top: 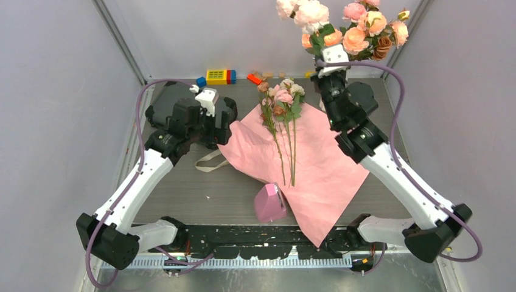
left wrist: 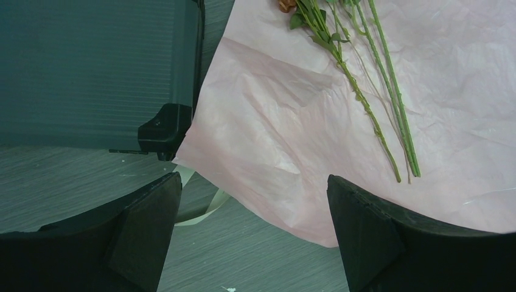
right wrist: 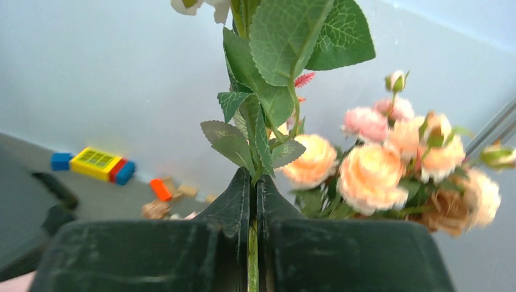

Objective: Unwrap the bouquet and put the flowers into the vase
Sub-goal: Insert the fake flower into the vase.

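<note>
One leafy flower stem is clamped between the clenched fingers of the right claw, raised with a peach rose cluster just beside it on its right. The other flowers lie on the spread pink wrapping paper on the tabletop, below and left of that claw. The left claw, released and wide, hovers over the paper's left edge, with a black case to its left.

Top looks down; left wrist close, sharing wrapping paper.
</note>
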Tool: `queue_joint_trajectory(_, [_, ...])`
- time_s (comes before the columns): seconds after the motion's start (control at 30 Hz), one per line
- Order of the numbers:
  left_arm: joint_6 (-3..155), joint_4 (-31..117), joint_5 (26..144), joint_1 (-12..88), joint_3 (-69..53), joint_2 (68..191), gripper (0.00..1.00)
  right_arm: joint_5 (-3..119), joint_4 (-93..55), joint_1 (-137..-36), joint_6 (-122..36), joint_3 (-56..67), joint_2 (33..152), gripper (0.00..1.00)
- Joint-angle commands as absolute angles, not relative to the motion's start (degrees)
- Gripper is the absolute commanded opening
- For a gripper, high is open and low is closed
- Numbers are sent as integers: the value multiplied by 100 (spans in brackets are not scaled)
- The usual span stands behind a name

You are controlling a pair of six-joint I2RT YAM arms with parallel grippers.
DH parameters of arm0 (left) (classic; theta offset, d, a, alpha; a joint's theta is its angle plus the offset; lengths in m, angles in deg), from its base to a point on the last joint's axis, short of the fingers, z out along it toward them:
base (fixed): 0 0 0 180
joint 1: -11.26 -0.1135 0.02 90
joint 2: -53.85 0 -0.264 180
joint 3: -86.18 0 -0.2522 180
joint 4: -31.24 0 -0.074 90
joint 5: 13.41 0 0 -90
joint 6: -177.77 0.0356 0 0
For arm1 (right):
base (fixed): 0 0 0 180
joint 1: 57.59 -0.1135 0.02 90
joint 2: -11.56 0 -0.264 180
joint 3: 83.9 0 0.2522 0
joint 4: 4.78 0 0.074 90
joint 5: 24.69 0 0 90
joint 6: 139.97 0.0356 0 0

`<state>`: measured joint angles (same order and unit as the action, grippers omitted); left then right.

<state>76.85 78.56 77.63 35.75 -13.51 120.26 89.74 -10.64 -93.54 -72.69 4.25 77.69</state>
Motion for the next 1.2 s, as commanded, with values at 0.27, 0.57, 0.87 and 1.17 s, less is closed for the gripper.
queue_joint_trajectory(0.27, [7916, 7617, 7503, 3453, -1335, 11961, 92, 7838, 1579, -7875, -7651, 1925, 9631, 0])
queue_joint_trajectory(0.57, [7898, 7585, 7496, 3376, -1369, 12008, 92, 7953, 2746, -7526, -7575, 2454, 10474, 0])
queue_joint_trajectory(0.87, [7907, 7569, 7456, 3325, -1391, 12051, 92, 8215, 3407, -7531, -7702, 2496, 10834, 0])
queue_joint_trajectory(1.17, [7925, 7523, 7378, 3298, -1431, 12007, 92, 8329, 3921, -7526, -7978, 2442, 11074, 0])
